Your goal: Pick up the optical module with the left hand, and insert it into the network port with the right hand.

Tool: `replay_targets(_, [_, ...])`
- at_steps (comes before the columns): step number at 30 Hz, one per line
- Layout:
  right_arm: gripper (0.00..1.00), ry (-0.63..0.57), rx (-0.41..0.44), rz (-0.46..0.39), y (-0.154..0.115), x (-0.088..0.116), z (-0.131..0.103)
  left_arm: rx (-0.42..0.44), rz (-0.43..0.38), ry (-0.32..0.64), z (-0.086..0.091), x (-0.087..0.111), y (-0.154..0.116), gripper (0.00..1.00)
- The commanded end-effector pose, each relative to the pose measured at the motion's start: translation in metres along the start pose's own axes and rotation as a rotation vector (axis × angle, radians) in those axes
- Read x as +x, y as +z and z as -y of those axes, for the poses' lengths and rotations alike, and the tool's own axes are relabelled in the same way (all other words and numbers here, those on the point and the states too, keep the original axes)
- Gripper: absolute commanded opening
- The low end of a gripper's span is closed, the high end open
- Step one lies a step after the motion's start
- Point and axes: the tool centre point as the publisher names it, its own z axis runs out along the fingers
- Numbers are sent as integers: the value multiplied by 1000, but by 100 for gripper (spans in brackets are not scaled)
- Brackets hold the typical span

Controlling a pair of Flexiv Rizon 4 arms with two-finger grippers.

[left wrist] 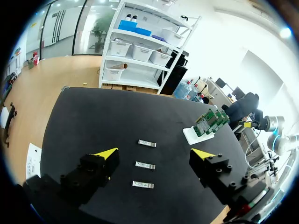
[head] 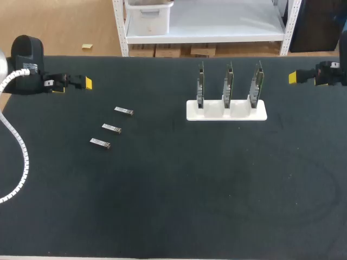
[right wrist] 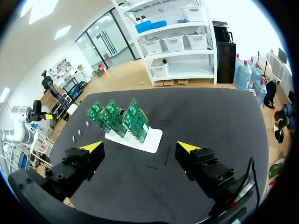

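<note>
Three small silvery optical modules [head: 111, 128] lie in a slanted row in the left half of the head view, apart from one another and flat on the dark table [head: 173, 206], which I'd judge puts them within easy reach of the left arm and leaves room for fingers to close on any one of them. The left gripper [head: 73, 85] hangs at the upper left, well apart from them; its own camera shows its yellow-tipped fingers spread wide and holding nothing, with the modules on the mat ahead of them. Right of centre, three green network cards [head: 229, 81] stand upright in the slots of a white stand [head: 226, 112], probably so the ports face outward and stay steady for insertion, though the ports themselves are too small to make out. The right gripper [head: 306, 78] waits at the upper right edge, fingers likewise parted and empty, the cards out ahead of it
</note>
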Motion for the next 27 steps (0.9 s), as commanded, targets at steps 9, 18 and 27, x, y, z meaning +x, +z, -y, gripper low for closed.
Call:
replay_targets(9, [100, 0, 0, 0, 0, 0, 0, 0, 0, 0, 0, 0, 0, 100])
replay_targets(18, [100, 0, 0, 0, 0, 0, 0, 0, 0, 0, 0, 0, 0, 100])
replay_targets(27, [100, 0, 0, 0, 0, 0, 0, -31, -70, 87, -6, -7, 8, 100])
